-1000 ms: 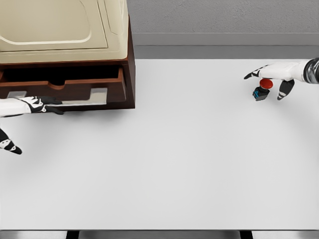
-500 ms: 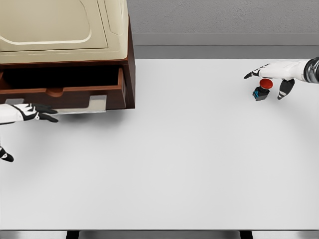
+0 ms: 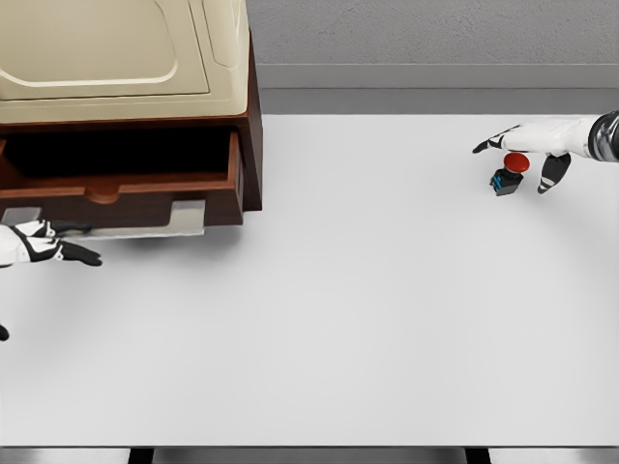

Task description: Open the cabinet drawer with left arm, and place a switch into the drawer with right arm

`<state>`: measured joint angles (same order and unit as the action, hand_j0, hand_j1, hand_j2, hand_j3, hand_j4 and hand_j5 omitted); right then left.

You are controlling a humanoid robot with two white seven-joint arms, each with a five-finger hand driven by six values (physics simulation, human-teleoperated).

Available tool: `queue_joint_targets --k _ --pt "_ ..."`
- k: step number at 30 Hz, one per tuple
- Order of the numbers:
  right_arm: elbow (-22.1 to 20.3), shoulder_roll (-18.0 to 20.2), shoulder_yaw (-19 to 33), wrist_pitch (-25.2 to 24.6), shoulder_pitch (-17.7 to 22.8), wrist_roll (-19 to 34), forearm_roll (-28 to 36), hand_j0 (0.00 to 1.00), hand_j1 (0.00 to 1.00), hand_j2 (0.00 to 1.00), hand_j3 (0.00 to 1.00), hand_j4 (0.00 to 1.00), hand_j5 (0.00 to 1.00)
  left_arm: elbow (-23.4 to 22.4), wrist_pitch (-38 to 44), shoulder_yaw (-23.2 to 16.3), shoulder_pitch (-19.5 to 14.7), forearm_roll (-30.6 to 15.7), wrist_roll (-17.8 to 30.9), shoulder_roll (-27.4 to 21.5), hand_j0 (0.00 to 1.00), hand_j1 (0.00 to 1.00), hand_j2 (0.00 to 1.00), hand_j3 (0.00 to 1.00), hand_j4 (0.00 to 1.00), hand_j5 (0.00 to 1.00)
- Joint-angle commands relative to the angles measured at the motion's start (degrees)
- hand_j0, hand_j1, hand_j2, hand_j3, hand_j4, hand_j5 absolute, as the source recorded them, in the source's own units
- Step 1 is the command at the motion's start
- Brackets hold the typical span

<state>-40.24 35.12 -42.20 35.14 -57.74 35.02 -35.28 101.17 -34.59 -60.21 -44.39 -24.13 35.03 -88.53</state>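
Observation:
The brown cabinet (image 3: pixel 253 145) stands at the table's back left with a cream appliance on top. Its drawer (image 3: pixel 126 198) is pulled partly out, and the inside is dark. My left hand (image 3: pixel 70 243) comes in at the left edge, its fingers held nearly straight at the grey handle (image 3: pixel 145 220) under the drawer front. The switch (image 3: pixel 507 175), a small dark block with a red button, stands at the table's far right. My right hand (image 3: pixel 522 153) hovers just over it, fingers spread, index pointing left and thumb hanging beside it.
The cream appliance (image 3: pixel 106 48) overhangs the cabinet top. The white table (image 3: pixel 368 309) stretches between the drawer and the switch. A grey wall runs behind the table's back edge.
The left hand has drawn back toward me and to the left, and the drawer has slid further out with it. The right hand and the switch have not moved.

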Motion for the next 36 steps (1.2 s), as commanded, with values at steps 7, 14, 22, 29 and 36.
queue_joint_targets --k 7,14,22,29,36 --pt "0.0 0.0 0.2 -0.1 0.0 0.0 0.2 1.00 1.00 1.00 1.00 1.00 1.00 -0.2 -0.4 -2.2 0.2 1.3 0.0 -3.2 1.00 1.00 1.00 1.00 1.00 1.00" --pt "0.0 0.0 0.3 -0.1 0.0 0.0 0.2 1.00 1.00 1.00 1.00 1.00 1.00 -0.2 -0.4 -2.1 0.2 -2.7 0.0 -6.0 1.00 1.00 1.00 1.00 1.00 1.00" --pt "0.0 0.1 0.3 -0.1 0.0 0.0 0.2 1.00 1.00 1.00 1.00 1.00 1.00 -0.2 -0.4 -1.6 -0.1 -6.3 0.0 -6.8 1.00 1.00 1.00 1.00 1.00 1.00" --pt "0.1 0.0 0.2 -0.1 0.0 0.0 0.3 0.81 0.81 0.81 0.81 0.81 0.81 -0.2 -0.4 -1.4 -0.6 -10.6 0.0 -8.9 1.00 1.00 1.00 1.00 1.00 1.00" --pt "0.9 -0.2 0.1 -0.1 0.0 0.0 0.3 0.83 0.83 0.83 0.83 0.83 0.83 -0.3 -0.4 1.8 -0.7 -14.8 0.0 -9.1 1.00 1.00 1.00 1.00 1.00 1.00"
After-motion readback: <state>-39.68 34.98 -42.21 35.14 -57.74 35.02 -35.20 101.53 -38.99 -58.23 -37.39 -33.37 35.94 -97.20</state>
